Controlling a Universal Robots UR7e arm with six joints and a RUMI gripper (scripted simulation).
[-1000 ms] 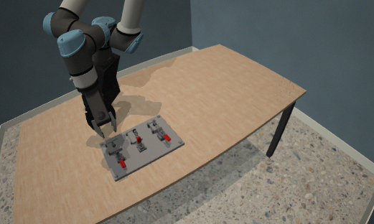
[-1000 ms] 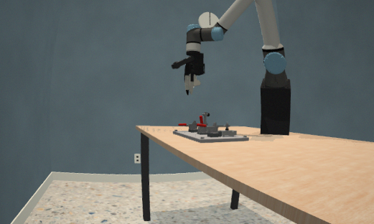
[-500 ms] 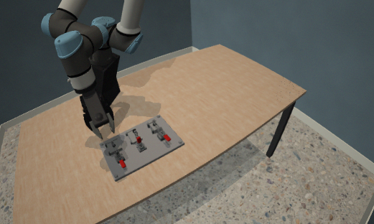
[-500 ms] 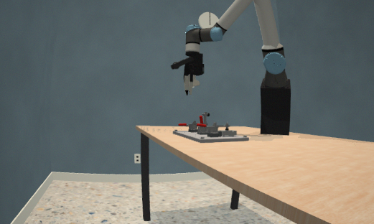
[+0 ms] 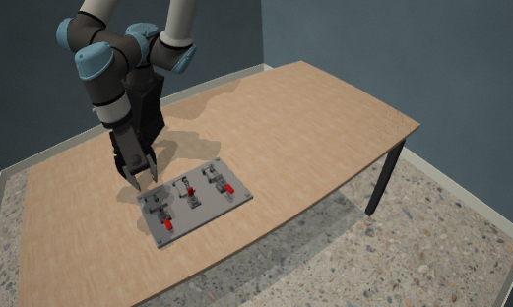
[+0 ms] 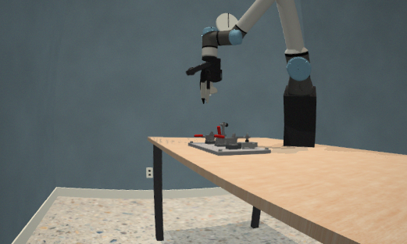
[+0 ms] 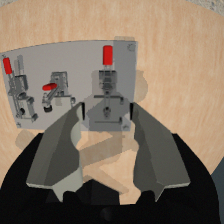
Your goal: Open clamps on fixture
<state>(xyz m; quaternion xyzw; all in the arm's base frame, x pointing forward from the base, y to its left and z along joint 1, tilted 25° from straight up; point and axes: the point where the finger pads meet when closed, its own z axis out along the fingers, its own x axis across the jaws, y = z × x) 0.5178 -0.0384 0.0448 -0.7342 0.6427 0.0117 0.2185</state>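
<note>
A grey fixture plate (image 5: 195,202) lies on the wooden table and carries three toggle clamps with red handles. The left clamp (image 5: 162,216) and the right clamp (image 5: 220,183) have their handles lying flat. The middle clamp (image 5: 191,194) has its handle standing up, as the side view shows (image 6: 219,130). My gripper (image 5: 143,182) (image 6: 204,99) hangs well above the plate's left end. Its fingers stand partly apart with nothing between them. In the wrist view the gripper (image 7: 106,107) frames the left clamp (image 7: 107,87); the middle clamp (image 7: 54,90) and the right clamp (image 7: 16,87) sit to the side.
The plate (image 6: 229,148) sits near the table's front edge, close to a black table leg (image 6: 157,191). The robot's black base (image 6: 299,115) stands behind the plate. A second leg (image 5: 384,177) holds up the far corner.
</note>
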